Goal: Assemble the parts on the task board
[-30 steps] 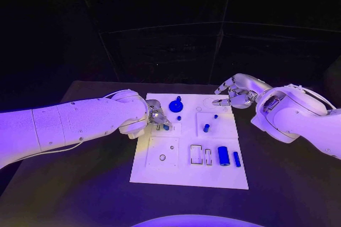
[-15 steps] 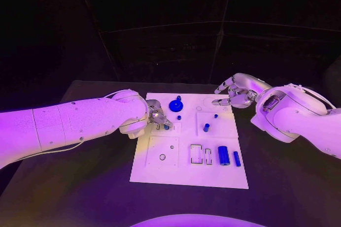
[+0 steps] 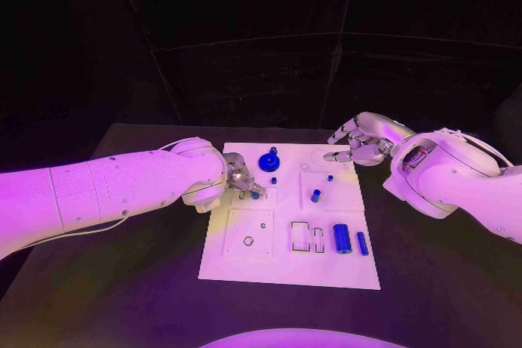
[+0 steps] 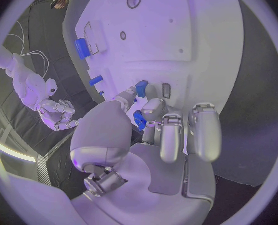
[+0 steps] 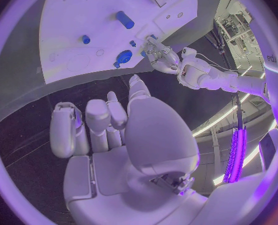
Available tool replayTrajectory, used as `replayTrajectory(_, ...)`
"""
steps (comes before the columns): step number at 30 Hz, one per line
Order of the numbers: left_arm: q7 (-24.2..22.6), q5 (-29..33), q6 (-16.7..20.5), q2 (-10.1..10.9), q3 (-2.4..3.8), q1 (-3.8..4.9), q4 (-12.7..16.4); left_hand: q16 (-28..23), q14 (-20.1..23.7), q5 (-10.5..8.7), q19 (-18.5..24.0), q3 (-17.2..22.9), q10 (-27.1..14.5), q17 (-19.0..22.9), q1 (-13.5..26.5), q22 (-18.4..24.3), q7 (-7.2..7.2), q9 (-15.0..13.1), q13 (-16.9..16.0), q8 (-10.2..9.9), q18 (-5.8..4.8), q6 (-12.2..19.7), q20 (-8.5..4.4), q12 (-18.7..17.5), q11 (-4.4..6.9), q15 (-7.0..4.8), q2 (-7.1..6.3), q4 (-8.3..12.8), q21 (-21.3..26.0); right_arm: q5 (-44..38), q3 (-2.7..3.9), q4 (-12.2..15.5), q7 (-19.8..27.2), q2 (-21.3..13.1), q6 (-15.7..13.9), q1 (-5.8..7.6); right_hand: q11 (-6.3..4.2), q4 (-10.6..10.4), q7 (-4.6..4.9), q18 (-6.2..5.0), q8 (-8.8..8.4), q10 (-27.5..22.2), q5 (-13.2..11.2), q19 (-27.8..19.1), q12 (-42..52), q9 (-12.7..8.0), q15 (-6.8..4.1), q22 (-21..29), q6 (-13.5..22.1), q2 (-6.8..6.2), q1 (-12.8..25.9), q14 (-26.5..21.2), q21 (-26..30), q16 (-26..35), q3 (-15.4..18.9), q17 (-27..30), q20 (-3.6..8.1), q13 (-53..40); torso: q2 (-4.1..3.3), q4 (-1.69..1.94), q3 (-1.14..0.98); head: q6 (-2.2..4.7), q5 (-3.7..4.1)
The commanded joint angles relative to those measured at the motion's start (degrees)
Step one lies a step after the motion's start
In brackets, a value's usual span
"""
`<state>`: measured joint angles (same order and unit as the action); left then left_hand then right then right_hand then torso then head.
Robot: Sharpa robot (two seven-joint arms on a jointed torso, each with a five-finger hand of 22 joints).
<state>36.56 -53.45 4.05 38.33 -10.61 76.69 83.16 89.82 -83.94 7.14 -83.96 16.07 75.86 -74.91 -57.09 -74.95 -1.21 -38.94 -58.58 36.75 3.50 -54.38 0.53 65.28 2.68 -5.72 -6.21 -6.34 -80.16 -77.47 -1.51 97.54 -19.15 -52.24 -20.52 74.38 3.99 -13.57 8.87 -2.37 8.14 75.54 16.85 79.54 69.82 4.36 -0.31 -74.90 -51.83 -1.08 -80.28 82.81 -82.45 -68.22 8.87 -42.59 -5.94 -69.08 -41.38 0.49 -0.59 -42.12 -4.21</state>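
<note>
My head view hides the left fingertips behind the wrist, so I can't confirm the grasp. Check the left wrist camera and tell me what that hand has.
Observer: The left hand pinches a small blue part between its thumb and a finger, over the task board.
Operator: Report anything else near those fingers.
Observer: A second blue part shows close below the held one; I cannot tell whether the hand touches it.
Operator: Now check the right wrist camera.
Observer: The right hand holds nothing, fingers apart, over the task board near its edge.
</note>
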Motion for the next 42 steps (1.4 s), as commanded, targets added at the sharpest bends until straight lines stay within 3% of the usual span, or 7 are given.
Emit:
replayTrajectory(1, 0.89, 0.0, 0.04, 0.04, -0.08, -0.07, -0.08, 0.18, -6.06, -0.26, -1.37, -1.47, -0.04, -15.09, 0.73, -0.32, -0.08, -0.02, 0.03, 0.39, -0.4, -0.04, -0.26, 0.34, -0.04, -0.25, 0.0, -0.73, -0.12, -0.08, 0.04, 0.09, 0.18, 0.03, -0.14, 0.12, -0.11, -0.39, 0.03, -1.06, 0.24, -0.5, 0.16, -0.46, -0.43, -0.01, -0.28, -1.05, -0.21, 0.25, 0.24, -0.28, 0.39, 0.37, 0.12, 0.27, 0.04, 0.12, 0.0, 0.0, 0.03, 0.03, 0.03)
replayTrajectory(5, 0.68, -0.01, 0.47, 0.25, -0.06, -0.08, 0.21, 0.18, -6.06, -3.98, -1.41, -5.46, -0.1, -15.09, 0.87, -0.47, 0.0, 0.03, 0.12, 0.62, -0.42, 0.05, -0.29, 0.45, 0.0, -0.29, 0.07, -2.89, -0.14, -0.08, 0.04, 0.02, 0.21, 0.0, -0.21, 0.12, -0.11, -0.62, 0.04, -1.08, 0.27, -0.53, 0.13, -0.52, -0.45, -0.02, -0.27, -0.95, -0.14, 0.23, 0.3, -0.31, 0.46, 0.5, 0.31, 0.42, 0.04, 0.16, -0.01, 0.03, 0.05, 0.06, 0.07)
replayTrajectory(14, 0.21, -0.06, 1.59, 2.23, 0.41, 0.37, 2.33, 0.18, -6.06, -4.49, -1.47, -11.36, -0.14, -15.09, 0.9, -0.66, 0.24, -0.08, 0.27, 0.98, -0.44, 0.12, -0.61, 0.5, 0.27, -0.54, -0.68, -6.3, -0.15, -0.08, 0.04, -0.16, 0.3, -0.11, -0.42, 0.11, -0.09, -1.05, 0.06, -1.17, 0.32, -0.63, 0.07, -0.81, -0.54, -0.06, -0.26, -0.56, -0.01, 0.2, 0.43, -0.4, 0.72, 0.87, 0.65, 0.95, 0.05, 0.28, 0.05, -0.03, 0.0, 0.17, 0.21)
replayTrajectory(22, -0.24, -0.08, 0.97, 4.26, 3.84, 1.5, 4.46, 0.18, -6.06, -4.47, -1.15, -14.85, -0.76, -15.09, -1.56, 0.23, 0.16, -0.14, 1.22, 0.99, -0.26, 0.68, -0.7, -0.23, 0.22, -0.58, 0.14, -8.24, 0.59, 0.06, 0.03, -0.54, 0.39, -0.11, -0.53, 0.11, -0.08, -1.16, 0.06, -1.18, 0.34, -0.62, 0.06, -0.86, -0.52, -0.06, -0.26, -0.49, 0.02, 0.19, 0.46, -0.44, 0.77, 0.98, 0.73, 1.12, 0.05, 0.26, 0.01, 0.07, 0.01, 0.35, 0.32)
replayTrajectory(26, 0.18, -0.08, -1.42, 4.96, 4.6, 2.78, 4.42, 0.18, -6.06, -4.48, -0.4, -16.19, -2.34, -15.09, -3.9, 2.23, -0.66, 0.73, 3.39, -0.52, 0.12, 2.76, -0.39, -2.06, -0.42, -0.12, 0.9, -8.6, 2.14, 0.11, 0.03, -0.69, 0.39, -0.08, -0.5, 0.1, -0.08, -1.16, 0.06, -1.18, 0.34, -0.62, 0.06, -0.86, -0.52, -0.06, -0.26, -0.49, 0.02, 0.19, 0.46, -0.44, 0.77, 0.98, 0.73, 1.12, 0.05, 0.26, 0.02, 0.03, -0.03, 0.44, 0.25)
replayTrajectory(32, 1.03, -0.14, -6.66, 3.96, 4.95, 4.86, -0.47, 0.18, -6.06, -4.42, 0.56, -17.84, -5.36, -15.09, -7.12, 4.68, -1.99, 2.68, 7.7, -2.78, 0.61, 4.71, 0.5, -5.51, -1.57, 0.92, 2.24, -8.72, 4.17, 0.13, 0.03, -0.83, 0.37, -0.03, -0.42, 0.1, -0.08, -1.16, 0.06, -1.18, 0.34, -0.62, 0.06, -0.86, -0.52, -0.06, -0.26, -0.49, 0.02, 0.19, 0.46, -0.44, 0.77, 0.98, 0.73, 1.12, 0.05, 0.26, 0.01, 0.09, -0.04, 0.61, 0.19)
replayTrajectory(42, 0.28, -1.97, -11.51, -1.37, 4.81, 5.72, -12.15, 0.18, -6.06, -4.4, 0.58, -19.3, -5.97, -15.09, -8.41, 4.81, -2.56, 4.51, 8.62, -4.27, 0.66, 5.0, 1.07, -5.99, -2.16, 1.41, 3.3, -9.21, 4.43, 0.14, 0.03, -1.01, 0.5, 0.33, -0.36, 0.1, -0.08, -1.36, 0.06, -1.2, 0.38, -0.6, 0.07, -0.93, -0.48, -0.07, -0.26, -0.38, 0.05, 0.23, 0.48, -0.45, 0.85, 1.05, 0.84, 1.13, 0.05, 0.24, -0.07, -0.11, 0.03, 0.87, -0.32)
